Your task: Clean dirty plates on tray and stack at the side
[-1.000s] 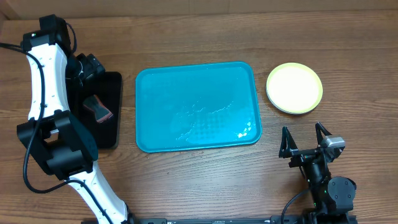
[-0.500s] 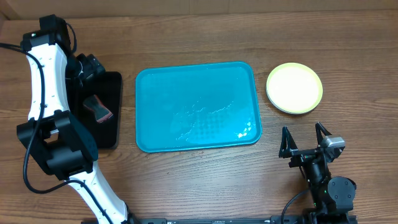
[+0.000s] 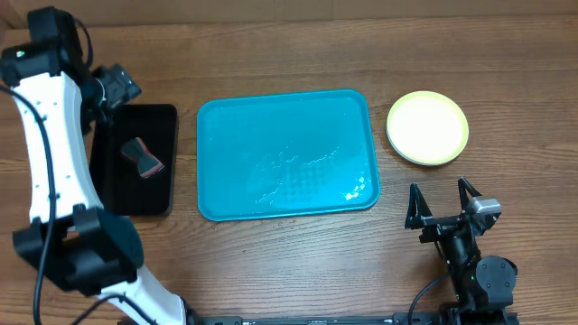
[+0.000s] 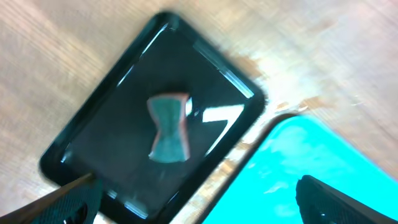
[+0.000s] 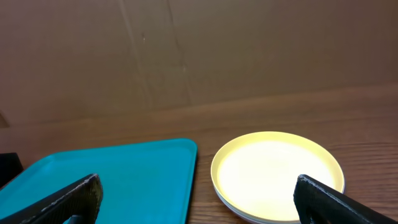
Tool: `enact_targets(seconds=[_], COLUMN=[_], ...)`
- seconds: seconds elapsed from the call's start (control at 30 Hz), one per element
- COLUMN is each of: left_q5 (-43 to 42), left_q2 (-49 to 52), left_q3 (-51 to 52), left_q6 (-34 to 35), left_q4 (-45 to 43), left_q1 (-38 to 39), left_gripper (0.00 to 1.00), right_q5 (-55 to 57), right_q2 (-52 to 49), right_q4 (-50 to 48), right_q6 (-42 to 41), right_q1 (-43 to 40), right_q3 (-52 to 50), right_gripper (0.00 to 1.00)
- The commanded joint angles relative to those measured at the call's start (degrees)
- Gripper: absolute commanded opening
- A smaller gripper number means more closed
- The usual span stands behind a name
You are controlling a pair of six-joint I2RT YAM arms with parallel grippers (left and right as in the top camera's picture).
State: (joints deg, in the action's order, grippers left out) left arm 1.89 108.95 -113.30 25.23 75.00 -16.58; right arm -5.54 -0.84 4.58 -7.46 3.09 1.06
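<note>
The turquoise tray (image 3: 287, 153) lies mid-table, its surface showing only glossy streaks. To its right the plates (image 3: 427, 127) sit stacked on the wood, yellow-green on top. In the right wrist view a paler rim shows under the top plate (image 5: 277, 174), beside the tray (image 5: 112, 180). My right gripper (image 3: 442, 200) stands open near the front right, short of the stack, nothing between its fingers (image 5: 199, 208). My left gripper (image 3: 117, 88) hovers open at the far left. It looks down on a black tray, and its gripper (image 4: 199, 208) is empty.
A black tray (image 3: 113, 185) lies at the left, holding a small waisted sponge block (image 3: 143, 157). The left wrist view shows the same black tray (image 4: 112, 143) and block (image 4: 169, 127). A brown cardboard wall (image 5: 186, 56) backs the table.
My left arm has risen, keeping its gripper over the black tray's far end. The right arm, plates and tray have not moved.
</note>
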Motion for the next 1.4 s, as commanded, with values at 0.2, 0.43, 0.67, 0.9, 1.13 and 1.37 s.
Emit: enact_targets(seconds=[0.2,0.43,0.67,0.9,1.13,1.37], left_q5=[-6.49,-6.36,-5.77,-6.51,-6.84,-5.9], left_q2=[-18.73,-34.82,-49.11,-60.04,-72.02,-82.4], left_q3=[26.58,49.46,63.39,79.1,96.06,108.59], left_q6=[-13.35,-19.47,-19.54,-23.54,-23.54,-23.54], left_q4=[-21.18,-32.26,-33.0,-49.29,-70.58,-85.57], left_q1=[11.17,20.17,22.23,22.23,22.23,22.16], left_gripper=[1.0,1.0,1.0,1.0,1.0,1.0], right_q5=[0.57,0.57,0.57,0.57,0.57,0.57], right_q2=[0.68,0.68,0.68,0.68,0.68,0.68], right_q4=[-0.24,-0.26,-0.26,-0.24,-0.24,-0.26], right_q6=[0.2,0.2,0.2,0.2,0.2,0.2], right_q1=[-0.22,-0.22,-0.22,-0.22,-0.22,-0.22], right_q3=[-0.61,-0.61,-0.61,-0.61,-0.61,-0.61], right_gripper=[1.0,1.0,1.0,1.0,1.0,1.0])
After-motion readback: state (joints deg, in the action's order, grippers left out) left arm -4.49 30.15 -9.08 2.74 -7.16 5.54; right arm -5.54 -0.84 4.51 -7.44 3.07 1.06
